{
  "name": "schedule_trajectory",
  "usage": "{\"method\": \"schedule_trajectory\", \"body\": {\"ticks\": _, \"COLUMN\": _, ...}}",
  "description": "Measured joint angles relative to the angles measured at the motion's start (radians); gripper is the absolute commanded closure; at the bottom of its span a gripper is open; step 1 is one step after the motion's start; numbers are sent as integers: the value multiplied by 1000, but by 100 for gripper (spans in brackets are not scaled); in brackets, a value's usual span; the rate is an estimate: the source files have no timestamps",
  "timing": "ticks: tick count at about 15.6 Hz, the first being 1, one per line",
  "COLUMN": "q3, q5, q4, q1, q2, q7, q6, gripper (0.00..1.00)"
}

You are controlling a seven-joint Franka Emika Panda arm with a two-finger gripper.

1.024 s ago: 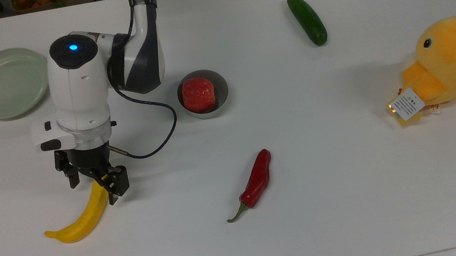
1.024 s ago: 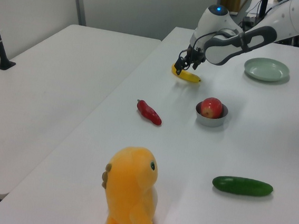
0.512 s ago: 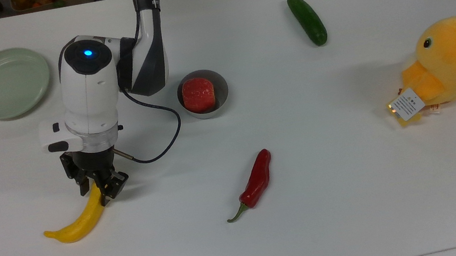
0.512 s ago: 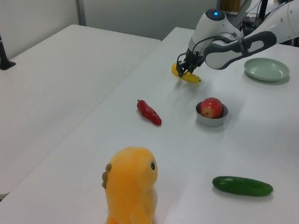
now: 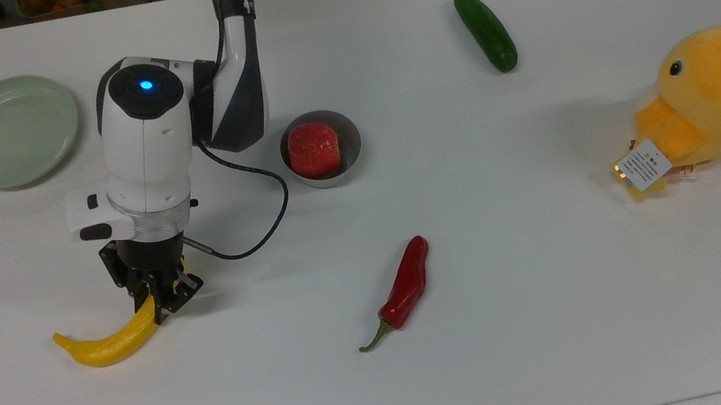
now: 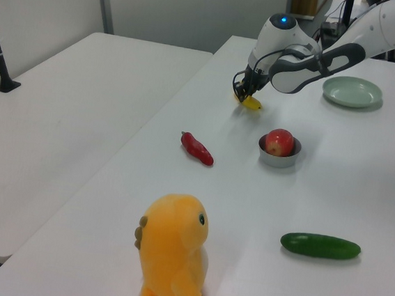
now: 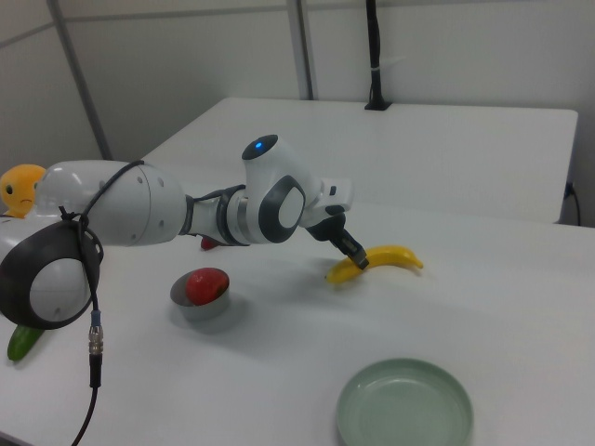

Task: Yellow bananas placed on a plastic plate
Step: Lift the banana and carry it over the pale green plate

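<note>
Pinching banana (image 5: 106,342) near one end, not mid-body, tool (image 5: 156,295) is clamped on it w/ most of the fruit sticking out toward the top view's left, low over the worktop (image 5: 563,315). Risk judged: off-centre grip, so the long end may swing or slip out on the carry to the plate (image 5: 12,131). Plate is well apart, bare. Bowl w/ red chunk (image 5: 321,147), red chilli (image 5: 406,286), cucumber (image 5: 485,31), plush bird (image 5: 709,97) lie off toward the top view's right; path not blocked.

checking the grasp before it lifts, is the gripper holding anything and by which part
The gripper is shut on the banana, gripping it near one end.
</note>
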Motion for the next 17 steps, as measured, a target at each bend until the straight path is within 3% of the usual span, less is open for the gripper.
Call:
{"method": "schedule_trajectory", "body": {"ticks": 4, "q3": 1, "q5": 0, "q4": 15, "q1": -7, "q2": -18, "q7": 1, "q6": 1, "gripper": 87}}
{"method": "schedule_trajectory", "body": {"ticks": 7, "q3": 9, "q5": -10, "q4": -10, "q1": -23, "q2": -87, "q7": -9, "q6": 1, "gripper": 86}}
{"method": "schedule_trajectory", "body": {"ticks": 13, "q3": 17, "q5": -11, "q4": -253, "q1": -26, "q2": -317, "q7": -99, "q6": -12, "gripper": 86}}
{"method": "schedule_trajectory", "body": {"ticks": 17, "q3": 17, "q5": -11, "q4": -375, "q1": -51, "q2": -440, "q7": -181, "q6": -107, "gripper": 86}}
